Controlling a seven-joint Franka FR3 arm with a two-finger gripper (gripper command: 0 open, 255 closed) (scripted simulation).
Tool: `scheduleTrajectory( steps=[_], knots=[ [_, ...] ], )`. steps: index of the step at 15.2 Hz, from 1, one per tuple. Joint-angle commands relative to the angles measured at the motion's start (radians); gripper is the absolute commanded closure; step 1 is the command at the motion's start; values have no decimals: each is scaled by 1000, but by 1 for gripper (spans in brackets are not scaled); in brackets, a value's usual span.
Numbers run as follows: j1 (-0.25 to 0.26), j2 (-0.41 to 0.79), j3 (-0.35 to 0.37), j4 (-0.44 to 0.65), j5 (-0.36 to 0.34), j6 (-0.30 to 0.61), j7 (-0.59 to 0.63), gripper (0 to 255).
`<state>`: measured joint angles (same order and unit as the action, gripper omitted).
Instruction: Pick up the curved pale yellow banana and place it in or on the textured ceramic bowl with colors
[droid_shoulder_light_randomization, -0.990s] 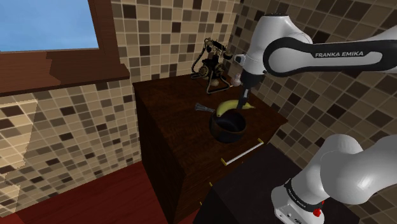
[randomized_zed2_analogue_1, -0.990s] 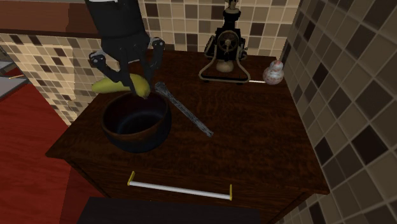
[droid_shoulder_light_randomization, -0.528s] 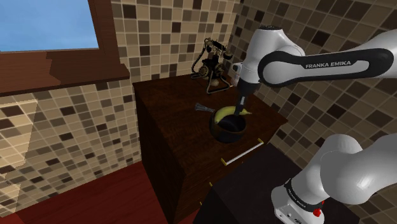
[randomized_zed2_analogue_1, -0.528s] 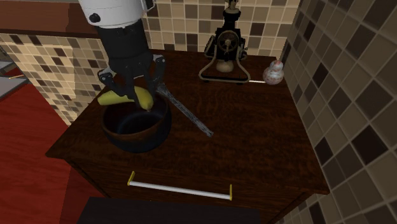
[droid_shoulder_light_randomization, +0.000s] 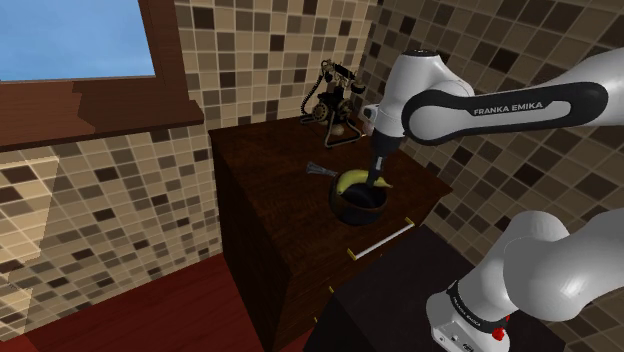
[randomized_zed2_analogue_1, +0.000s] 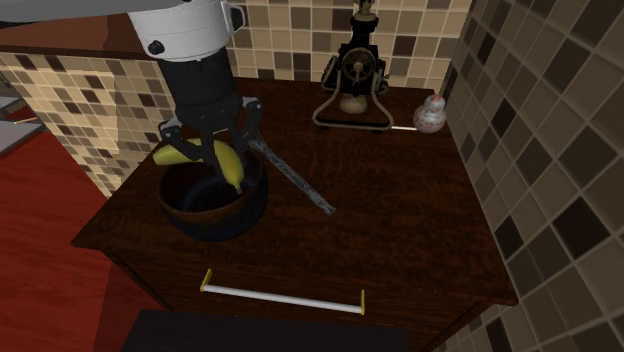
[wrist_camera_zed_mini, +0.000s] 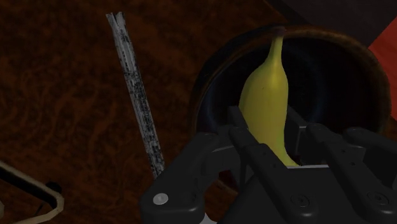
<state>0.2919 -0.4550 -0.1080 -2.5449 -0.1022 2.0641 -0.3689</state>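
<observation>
The gripper (randomized_zed2_analogue_1: 208, 158) clasps the yellow banana (randomized_zed2_analogue_1: 228, 162) at the dark bowl's (randomized_zed2_analogue_1: 205, 220) mouth. In the second exterior view, a grey rod (randomized_zed2_analogue_1: 295, 182) lies on the tabletop (randomized_zed2_analogue_1: 400, 230) at the bowl's 2 o'clock.

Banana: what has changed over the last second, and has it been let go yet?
The gripper carried the banana down, from above the dark bowl to its rim. The jaws remain shut on it; nothing was released. Bowl, grey rod and white figurine stayed put.
</observation>
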Motion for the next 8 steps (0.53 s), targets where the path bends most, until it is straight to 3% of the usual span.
scheduleTrajectory(
  steps=[1,2,7,8],
  knots=[
    [0,0,0,0,0,0,0,255],
    [0,0,0,0,0,0,0,0],
    [0,0,0,0,0,0,0,0],
    [1,-12,3,25,2,-37,0,0]
  ],
)
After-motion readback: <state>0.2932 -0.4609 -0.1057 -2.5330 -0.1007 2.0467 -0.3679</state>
